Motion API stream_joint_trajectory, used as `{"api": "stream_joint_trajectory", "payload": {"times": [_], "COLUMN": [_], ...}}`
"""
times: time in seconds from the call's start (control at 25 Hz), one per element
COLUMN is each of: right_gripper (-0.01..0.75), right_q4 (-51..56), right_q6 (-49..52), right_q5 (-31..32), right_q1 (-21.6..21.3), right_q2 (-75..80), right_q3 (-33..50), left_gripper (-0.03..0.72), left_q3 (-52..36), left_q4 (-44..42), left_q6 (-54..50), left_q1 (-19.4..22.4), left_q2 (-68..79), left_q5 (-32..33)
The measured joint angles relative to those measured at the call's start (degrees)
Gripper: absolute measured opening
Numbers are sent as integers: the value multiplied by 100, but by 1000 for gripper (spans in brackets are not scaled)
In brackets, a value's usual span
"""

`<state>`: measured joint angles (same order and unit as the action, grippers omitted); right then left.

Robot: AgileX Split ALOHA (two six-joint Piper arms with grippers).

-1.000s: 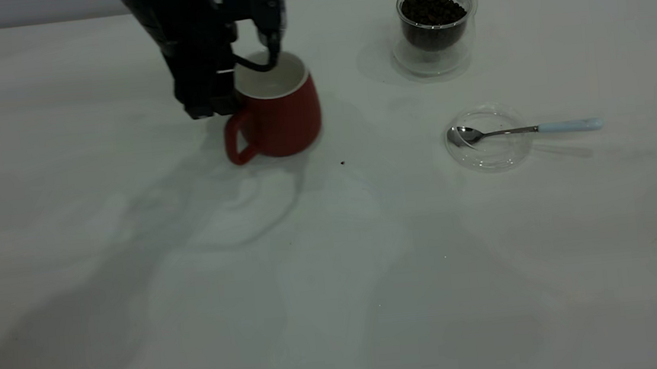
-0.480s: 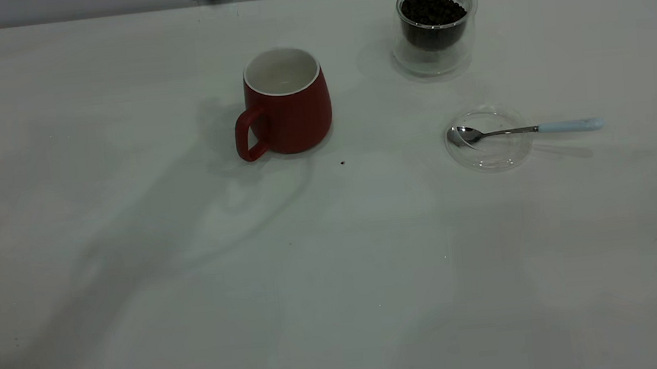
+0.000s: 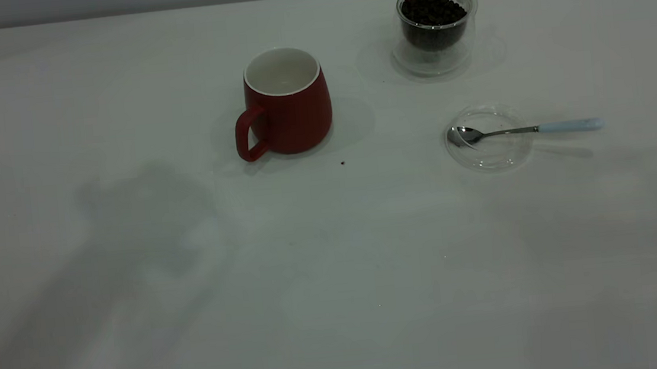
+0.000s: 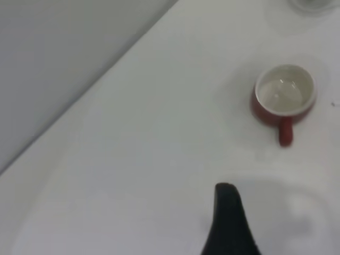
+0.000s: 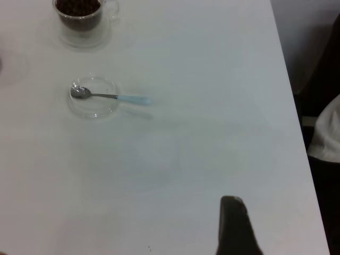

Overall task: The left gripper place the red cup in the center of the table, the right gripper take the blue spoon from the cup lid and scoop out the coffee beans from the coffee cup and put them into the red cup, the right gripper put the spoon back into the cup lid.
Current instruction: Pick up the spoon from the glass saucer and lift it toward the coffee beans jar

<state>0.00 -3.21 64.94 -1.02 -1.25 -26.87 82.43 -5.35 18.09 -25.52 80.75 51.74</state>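
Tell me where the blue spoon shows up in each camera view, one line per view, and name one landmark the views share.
Exterior view: the blue spoon lies right of centre, bowl in the cup lid, handle pointing toward the right edge.
Left wrist view: not in it.
Right wrist view: upper left, bowl in the lid, handle sticking out past the rim.
Shared landmark: the coffee cup of coffee beans, seen in the exterior and right wrist views.

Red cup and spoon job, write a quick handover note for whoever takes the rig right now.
Left tool: off the cup and clear of it; only one finger shows, so open or shut cannot be told.
Right tool: above bare table, away from the spoon; state likewise unclear.
Red cup: upright, mid-table, empty inside.
Coffee cup: full of coffee beans, behind the cup lid.
Blue spoon: bowl in the lid, handle over its rim.
Done: cup placed.
Left: pick up spoon, scoop beans into red cup, return spoon.
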Motion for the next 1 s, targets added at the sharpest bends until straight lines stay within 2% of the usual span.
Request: {"api": "stream_joint_trajectory", "payload": {"times": [0.36,0.76,0.92,1.0], "right_gripper": [496,496,496,496], "right_q4": [0,0,0,0], "right_q6": [0,0,0,0], "right_q5": [0,0,0,0], "right_q1": [0,0,0,0], "right_q2": [0,0,0,0], "right_q3": [0,0,0,0], "left_gripper": [587,587,587,587], "left_q3": [-804,-1945,-2487,-2796], "left_q4": [-269,-652,-500,-260], "left_q6": [-536,-1155,-1381,-1471], "left_q1": [-8,-26,-16,148], "left_q2": [-1298,-3394,-4608,-5157], "left_q5": [1473,1495,1495,1495]}}
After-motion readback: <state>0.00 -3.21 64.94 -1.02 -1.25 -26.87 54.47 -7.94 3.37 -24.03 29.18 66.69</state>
